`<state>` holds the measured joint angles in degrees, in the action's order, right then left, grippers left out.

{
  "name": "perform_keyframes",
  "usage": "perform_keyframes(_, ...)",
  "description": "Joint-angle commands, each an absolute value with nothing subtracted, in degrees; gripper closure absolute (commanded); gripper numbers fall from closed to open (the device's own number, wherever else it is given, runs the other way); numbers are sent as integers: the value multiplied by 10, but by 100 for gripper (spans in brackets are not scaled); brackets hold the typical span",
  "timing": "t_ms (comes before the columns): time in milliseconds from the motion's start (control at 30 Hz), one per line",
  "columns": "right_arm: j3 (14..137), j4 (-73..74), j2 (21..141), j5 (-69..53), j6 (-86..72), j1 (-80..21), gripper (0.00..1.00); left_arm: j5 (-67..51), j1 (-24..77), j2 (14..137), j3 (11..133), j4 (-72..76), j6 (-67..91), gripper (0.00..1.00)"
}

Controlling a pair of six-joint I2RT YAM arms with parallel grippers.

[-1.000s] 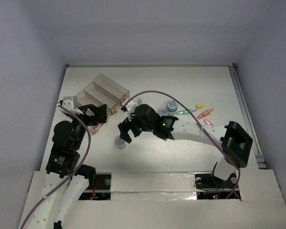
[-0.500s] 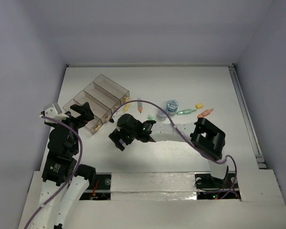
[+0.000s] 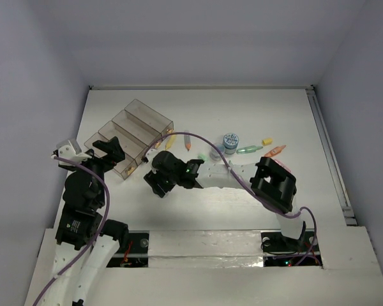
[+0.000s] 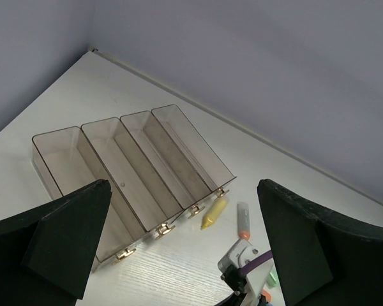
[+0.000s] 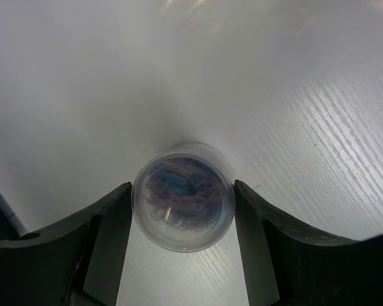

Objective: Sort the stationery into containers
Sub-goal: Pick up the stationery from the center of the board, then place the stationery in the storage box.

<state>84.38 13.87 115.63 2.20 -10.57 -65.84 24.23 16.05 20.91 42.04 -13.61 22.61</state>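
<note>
The left gripper [image 3: 110, 150] has drawn back toward 9 o'clock, but still hangs partly over the nearest container; its fingers stand wide apart with nothing between them. That leaves the four joined boxes, at about 10 o'clock on the table, mostly uncovered from above; the parts that show in the left wrist view hold nothing. Just off their clasps, at 3 o'clock of the row, a yellow pen [image 3: 169, 141] and an orange-tipped pen [image 3: 187, 141] now lie in the open, where the right arm covered them a second ago.

The right arm has folded in from 3 o'clock, and the right gripper [image 3: 158, 183] has edged toward 7 to 8 o'clock, with the boxes at its 11 o'clock; its fingers [image 5: 108, 236] press both sides of a small round tub [image 5: 183, 205], so the grasp looks made and a carry to a box looks to be the step in hand. Farther toward 3 o'clock, a blue roll [image 3: 230, 140], a green pen [image 3: 246, 150] and an orange pen [image 3: 274, 152] wait unsorted.

From above the tub is hidden under the gripper; whether it has left the table cannot be told. Its contents read only as a blur of coloured bits. The left fingers cut off the outer corners of the row, and the right elbow hides part of something pink at the orange pen's 6 o'clock.
</note>
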Motion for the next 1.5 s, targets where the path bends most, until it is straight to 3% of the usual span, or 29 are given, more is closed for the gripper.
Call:
perform_keyframes(0, 875, 140, 1157, 52, -109, -664, 69, 244, 163, 202, 437, -122, 228, 1)
perform_keyframes(267, 918, 32, 1106, 59, -107, -664, 73, 270, 163, 203, 440, -129, 253, 1)
perform_keyframes(533, 1028, -63, 1154, 10, -119, -628, 73, 289, 163, 196, 442, -136, 271, 1)
perform_keyframes(867, 1243, -118, 1333, -59, -161, -580, 72, 308, 173, 193, 446, -146, 286, 1)
perform_keyframes(1167, 1484, -147, 1515, -44, -178, -558, 70, 318, 190, 199, 447, -148, 282, 1)
perform_keyframes(1467, 1497, -188, 1572, -45, -196, -553, 68, 310, 195, 199, 446, -141, 275, 1)
